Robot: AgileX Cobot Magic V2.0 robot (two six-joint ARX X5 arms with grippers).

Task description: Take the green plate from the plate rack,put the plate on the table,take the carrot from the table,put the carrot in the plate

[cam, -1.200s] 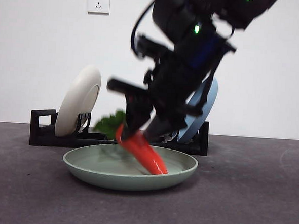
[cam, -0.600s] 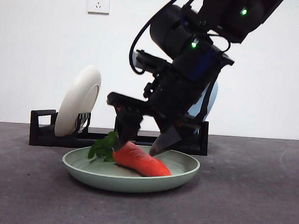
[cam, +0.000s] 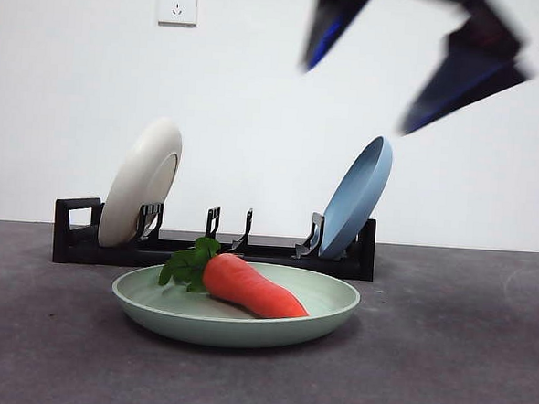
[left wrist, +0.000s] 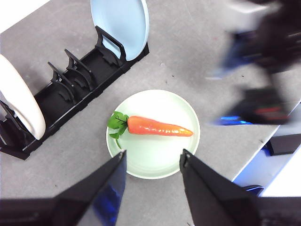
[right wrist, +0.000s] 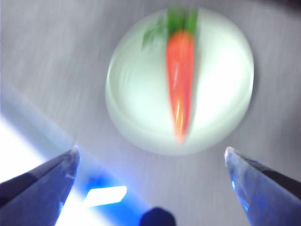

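Observation:
The carrot (cam: pixel 246 288) lies on its side in the green plate (cam: pixel 235 323), leaves toward the rack, and nothing is touching it. The plate rests flat on the table (cam: pixel 443 359) in front of the plate rack (cam: pixel 75 236). My right gripper (cam: pixel 397 54) is open, blurred and high above the plate; its wrist view looks down on the carrot (right wrist: pixel 181 70) in the plate (right wrist: pixel 216 94) between the wide-spread jaws (right wrist: pixel 151 150). My left gripper (left wrist: pixel 153 154) is open too, well above the plate (left wrist: pixel 160 108) and carrot (left wrist: pixel 157 127).
A cream-white plate (cam: pixel 143 180) stands in the rack's left slots and a blue plate (cam: pixel 357 194) at its right end. The rack (left wrist: pixel 70 89) has bare slots between them. The right arm (left wrist: pixel 268 56) shows as a dark blur beside the plate.
The right gripper has let go of the carrot and risen fast up and to the right, jaws open. The carrot now lies free in the green plate.

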